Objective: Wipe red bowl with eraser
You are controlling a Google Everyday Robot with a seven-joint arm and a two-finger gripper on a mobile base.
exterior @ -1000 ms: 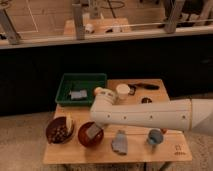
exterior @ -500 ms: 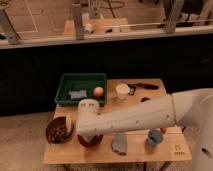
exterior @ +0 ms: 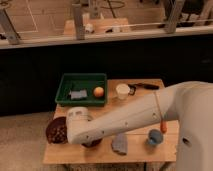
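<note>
**Arm crowds the front-left corner**

The pincer [exterior: 84, 139] hangs low near the tabletop's [exterior: 100, 156] front-left corner; I cannot tell its grip. The red bowl [exterior: 94, 144] peeks out just beneath it, between a dark bowl [exterior: 56, 132] and a grey cloth [exterior: 120, 143]. Bare wood runs along the front edge.

The white arm [exterior: 130, 117] is stretched across the wooden bench [exterior: 65, 154] from the right. Its gripper [exterior: 80, 131] is lowered at the red bowl [exterior: 93, 144], of which only a dark edge is seen. A brown bowl [exterior: 56, 131] is set just beside it. A grey block [exterior: 77, 94] and an orange [exterior: 99, 92] are held in the green tray [exterior: 63, 92]. A blue cup [exterior: 154, 137] is placed near the front edge.
</note>
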